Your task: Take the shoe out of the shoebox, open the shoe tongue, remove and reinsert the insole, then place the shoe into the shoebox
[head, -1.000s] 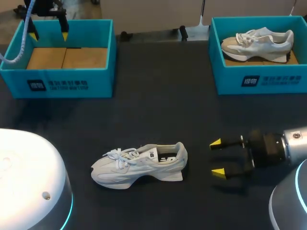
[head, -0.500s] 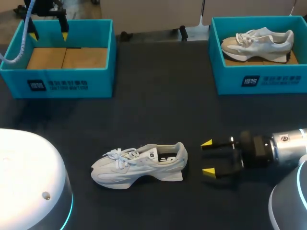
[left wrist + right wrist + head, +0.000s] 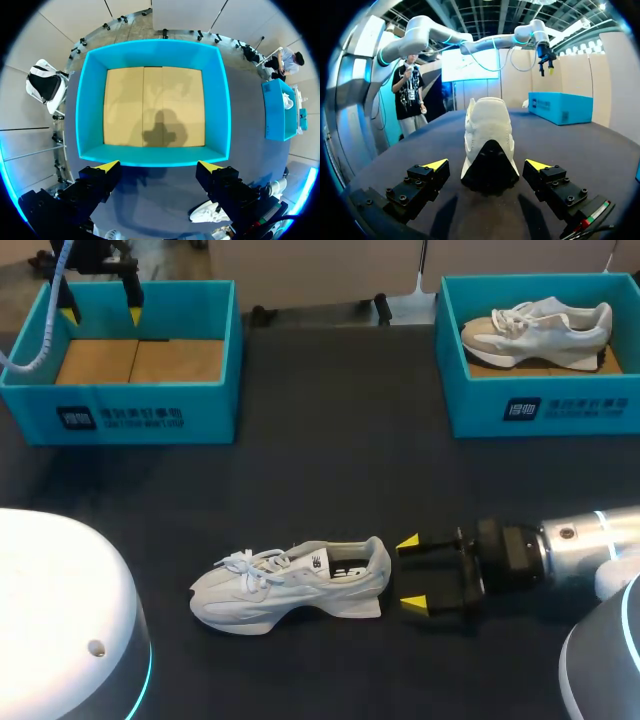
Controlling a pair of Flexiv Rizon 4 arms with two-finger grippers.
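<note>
Since a second ago the right hand (image 3: pixel 410 573) has slid along the table (image 3: pixel 320 470) toward the shoe (image 3: pixel 290 585), from well apart to just beside its heel; the shoe and everything else stay put. Well to the left of the shoe and beyond it, the left shoebox (image 3: pixel 120 415) shows only its cardboard floor. The left hand (image 3: pixel 101 312) hangs over that box's far side, fingers spread and gripping nothing, probably parked out of the way until the shoe needs a second grip. The shoe stands on its sole outside both boxes, toe pointing left and heel right, laced, with the tongue not yet lifted; taking it out looks done and the tongue step looks next. Just right of the heel, the right hand lies low over the table, released and empty. Its fingers are set wide to either side of the heel's line without touching it, a placing that would suit steadying the shoe from behind. Beyond the shoe and well to its right, the right shoebox (image 3: pixel 540 405) holds a second shoe (image 3: pixel 535 332), pale, its toe also to the left.
</note>
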